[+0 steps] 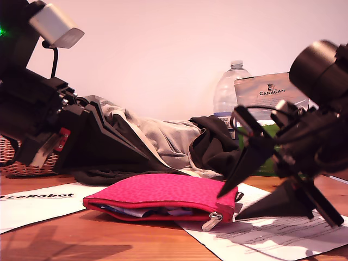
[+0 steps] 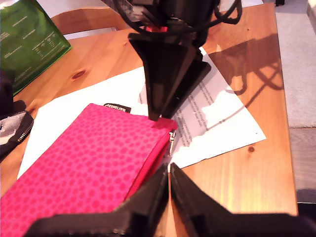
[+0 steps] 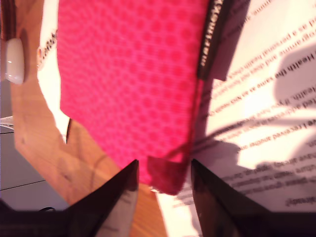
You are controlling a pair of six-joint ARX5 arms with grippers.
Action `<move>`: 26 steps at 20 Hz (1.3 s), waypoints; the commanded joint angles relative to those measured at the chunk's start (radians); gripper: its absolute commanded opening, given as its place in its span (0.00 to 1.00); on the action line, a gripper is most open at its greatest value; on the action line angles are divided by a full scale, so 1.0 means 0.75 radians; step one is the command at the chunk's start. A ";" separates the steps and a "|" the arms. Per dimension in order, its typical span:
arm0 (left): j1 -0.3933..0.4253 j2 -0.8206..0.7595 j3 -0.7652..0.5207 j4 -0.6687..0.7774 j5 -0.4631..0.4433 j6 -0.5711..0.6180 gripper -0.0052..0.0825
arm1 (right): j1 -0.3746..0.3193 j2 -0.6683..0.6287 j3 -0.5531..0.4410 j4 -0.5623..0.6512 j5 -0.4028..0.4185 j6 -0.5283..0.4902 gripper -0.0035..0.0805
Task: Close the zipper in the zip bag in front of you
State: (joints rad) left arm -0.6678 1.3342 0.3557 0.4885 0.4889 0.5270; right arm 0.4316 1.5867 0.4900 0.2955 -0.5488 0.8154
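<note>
The zip bag (image 1: pixel 163 190) is a flat red-pink pouch lying on papers on the wooden table. Its zipper (image 1: pixel 163 213) gapes along the near edge, showing pale contents. The metal pull tab (image 1: pixel 213 220) hangs at the end toward the exterior view's right. My second gripper (image 1: pixel 228 207) is open at that end. Its black fingers (image 3: pixel 123 197) straddle the pouch's corner (image 3: pixel 165 173), one tip touching the fabric (image 2: pixel 157 117). My first gripper (image 2: pixel 169 170) is shut on nothing. It hovers over the pouch's (image 2: pixel 89 163) zip edge, short of the pull tab (image 2: pixel 172 143). Its arm reaches in from the exterior view's left.
A water bottle (image 1: pixel 231 92) and a silver-and-green Canagan pouch (image 1: pixel 272 89) stand at the back on the exterior view's right. Heaped clothing (image 1: pixel 174 136) lies behind the zip bag. A wicker basket (image 1: pixel 16 163) sits at the exterior view's left. Printed sheets (image 1: pixel 272 236) cover the table.
</note>
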 commanded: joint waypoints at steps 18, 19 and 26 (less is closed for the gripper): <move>-0.015 0.011 0.000 -0.021 0.002 -0.058 0.14 | -0.003 0.050 0.001 0.336 -0.110 0.209 0.03; -0.027 0.011 0.000 -0.021 0.002 -0.092 0.19 | -0.003 0.050 0.001 0.373 -0.135 0.243 0.03; -0.121 0.011 0.000 0.060 -0.145 -0.669 0.23 | -0.003 0.050 0.004 0.584 -0.242 0.423 0.03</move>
State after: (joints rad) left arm -0.7597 1.3342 0.3557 0.5129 0.3973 0.1230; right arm 0.4316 1.6154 0.4900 0.7078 -0.7197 1.1267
